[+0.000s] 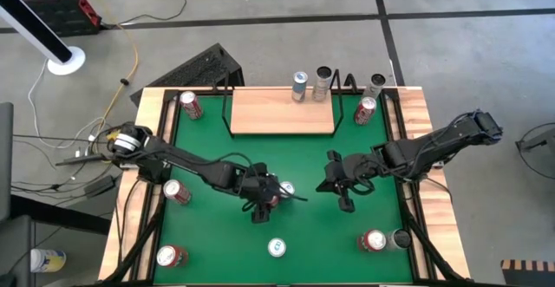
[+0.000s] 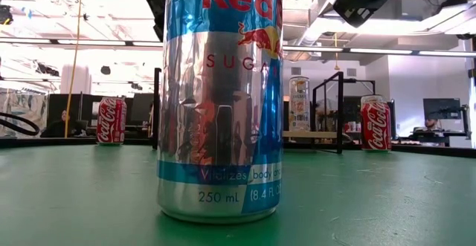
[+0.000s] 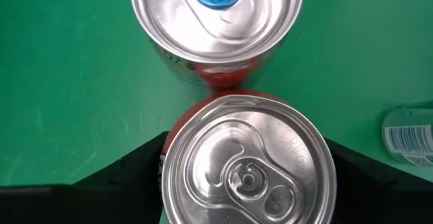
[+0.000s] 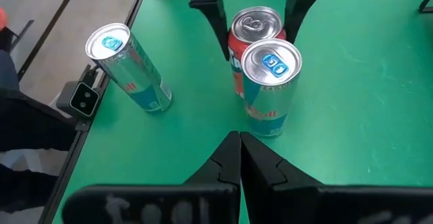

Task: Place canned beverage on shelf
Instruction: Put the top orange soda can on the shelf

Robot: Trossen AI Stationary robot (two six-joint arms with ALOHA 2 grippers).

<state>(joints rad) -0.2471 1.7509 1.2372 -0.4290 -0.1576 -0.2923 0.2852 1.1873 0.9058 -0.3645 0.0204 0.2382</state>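
Nearest, at tabletop (image 1: 217, 140) front edge: slim blue-silver can (image 1: 277, 248) upright, filling the low view. Red can (image 1: 170, 256) near front-left corner, another red can (image 1: 374, 240) front-right.

Mid-tabletop: left gripper (image 1: 263, 198) set over red cola can (image 3: 249, 163), fingers (image 3: 139, 163) pressed against both its sides, i.e. gripping it. Can upright, apparently on the green. Second blue-silver can (image 4: 270, 82) upright just beside it on the right arm's side; touching or not, could not tell. Right gripper (image 4: 237, 146) near that pair w/ fingers closed together on nothing, aimed at the two cans.

Farther back: shelf (image 1: 282, 111) at centre of far side, light-wood board w/ black wire ends. Two cans at its far edge, one blue-silver (image 1: 299, 86), one dark (image 1: 323, 83). Red cans on the tabletop either side of shelf: left (image 1: 191, 105), right (image 1: 365, 111).
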